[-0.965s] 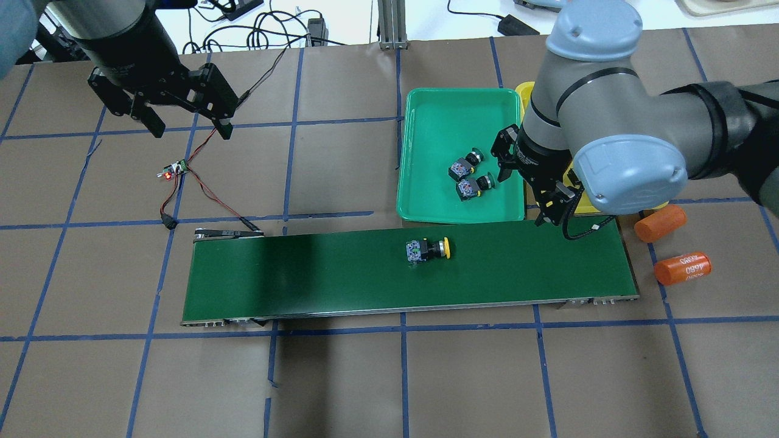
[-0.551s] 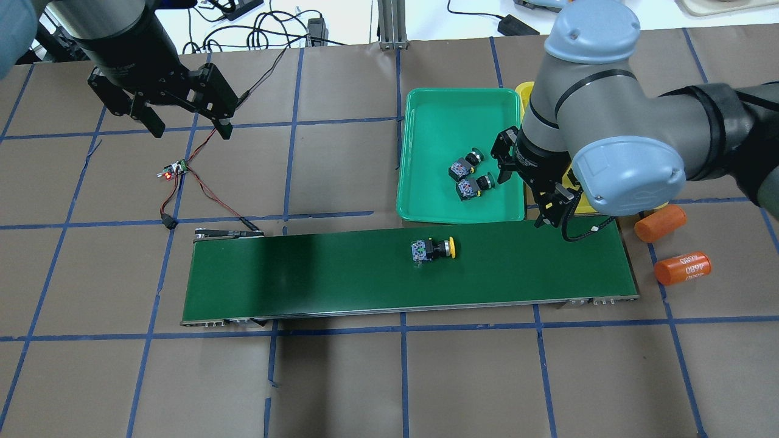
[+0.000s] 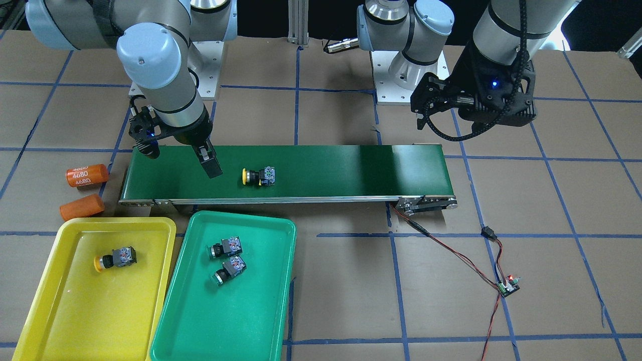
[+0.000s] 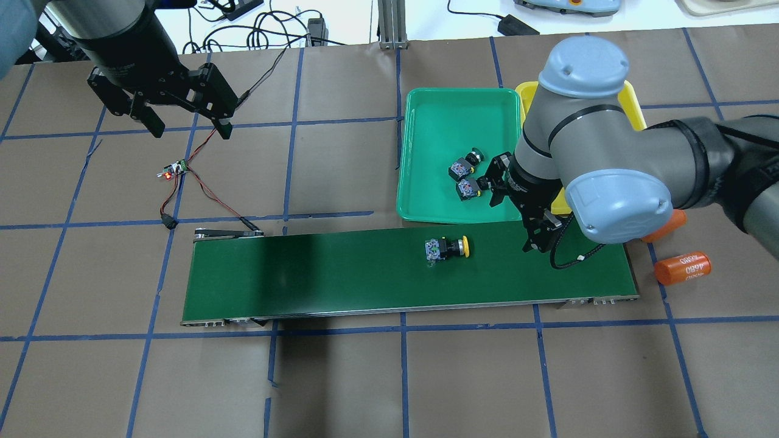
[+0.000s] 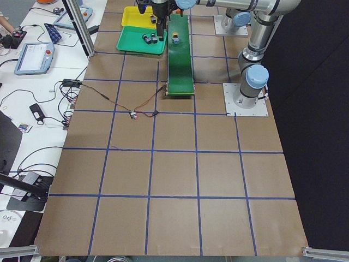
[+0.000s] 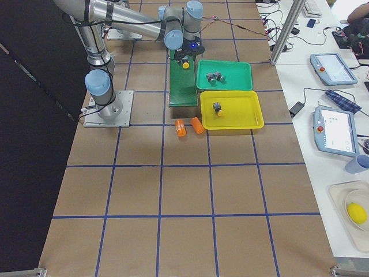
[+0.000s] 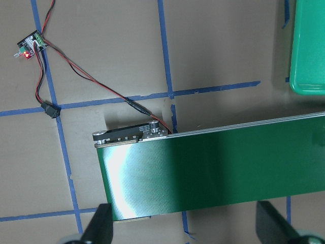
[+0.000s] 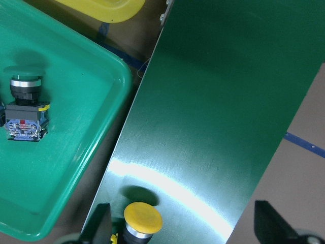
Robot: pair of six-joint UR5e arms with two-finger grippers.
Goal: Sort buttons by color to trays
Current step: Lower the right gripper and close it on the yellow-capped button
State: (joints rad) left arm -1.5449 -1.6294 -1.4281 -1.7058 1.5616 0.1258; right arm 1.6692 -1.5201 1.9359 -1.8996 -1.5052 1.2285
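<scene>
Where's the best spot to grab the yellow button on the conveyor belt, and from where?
Likely the switch body of the yellow button, from above, across its flat sides: it lies sideways on the belt, and the cap is rounded.

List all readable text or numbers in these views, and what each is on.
"4680": printed twice on one orange cylinder, the one beside the end of the conveyor belt.
Stickers on the buttons: too small to read.
Nothing else is legible.
</scene>
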